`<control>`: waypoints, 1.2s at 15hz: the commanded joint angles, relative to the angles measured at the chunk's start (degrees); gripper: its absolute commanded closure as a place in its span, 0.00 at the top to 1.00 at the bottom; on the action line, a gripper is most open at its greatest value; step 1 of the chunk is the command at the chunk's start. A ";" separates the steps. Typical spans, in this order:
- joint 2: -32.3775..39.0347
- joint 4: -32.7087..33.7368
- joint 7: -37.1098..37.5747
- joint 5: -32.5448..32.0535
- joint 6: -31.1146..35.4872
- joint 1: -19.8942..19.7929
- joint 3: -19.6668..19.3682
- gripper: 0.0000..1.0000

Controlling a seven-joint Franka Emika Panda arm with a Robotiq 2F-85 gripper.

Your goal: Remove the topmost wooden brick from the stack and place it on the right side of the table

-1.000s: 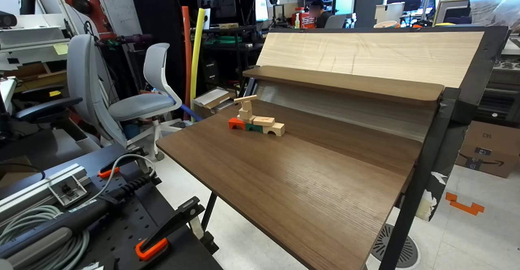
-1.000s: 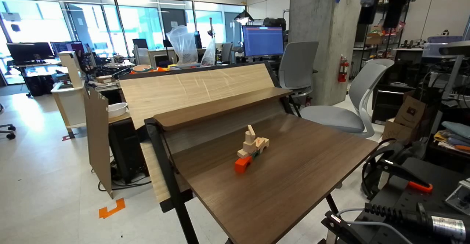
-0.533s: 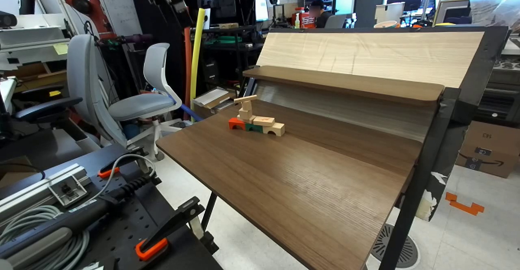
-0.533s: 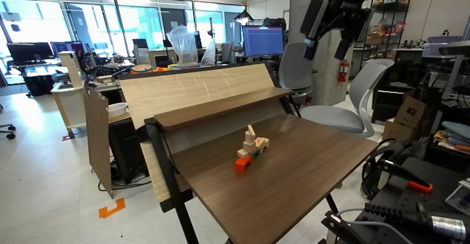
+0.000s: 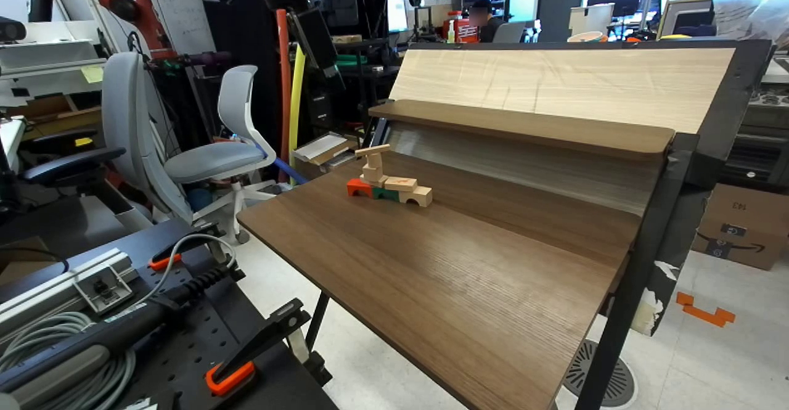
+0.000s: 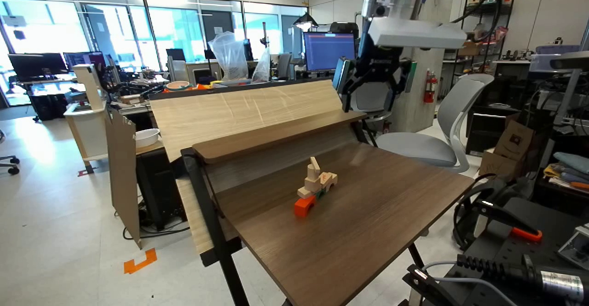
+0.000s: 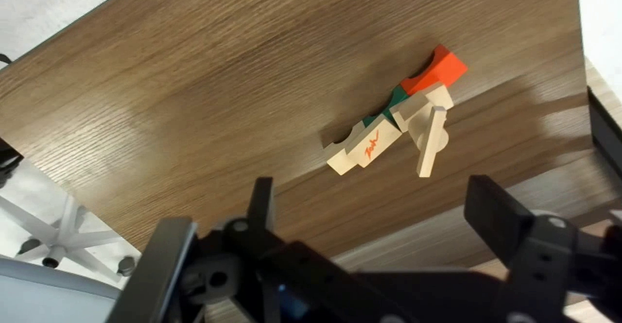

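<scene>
On the dark brown wood-grain table with black metal legs [image 5: 468, 293]: small stack of pale natural-wood blocks [image 6: 312, 185] over an orange-red arch [image 7: 440, 73], a green arch [image 5: 385, 194] and a pale arch [image 5: 422, 192]. Topmost brick [image 7: 431, 143], a long thin wooden bar, lies across the top, both ends overhanging. Grey swivel chair [image 6: 416, 148] near one edge; black perforated bench [image 5: 197, 339] past another, strip of pale floor [image 5: 268, 268] between. Brown raised shelf [image 5: 524, 127] and tan slanted board [image 5: 561, 86] bound the back. Broad run of tabletop from stack to near edge. Black two-finger gripper [image 7: 378, 201] up high, well apart from the bricks; fingers spread wide, tabletop showing between. Writing: orange-red scrawl on one pale block [image 7: 374, 141], maybe "Josh", first letter unsure. Brown cardboard box [image 5: 743, 225]: curved black arrow, what looks like "143". White lettering on gripper, I can't read it.
</scene>
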 commanded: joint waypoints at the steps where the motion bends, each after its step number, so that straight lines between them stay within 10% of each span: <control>1: 9.04 8.85 8.48 -4.46 -1.48 2.59 -2.80 1.00; 18: 30.57 28.49 8.62 8.05 -1.94 12.51 -9.11 1.00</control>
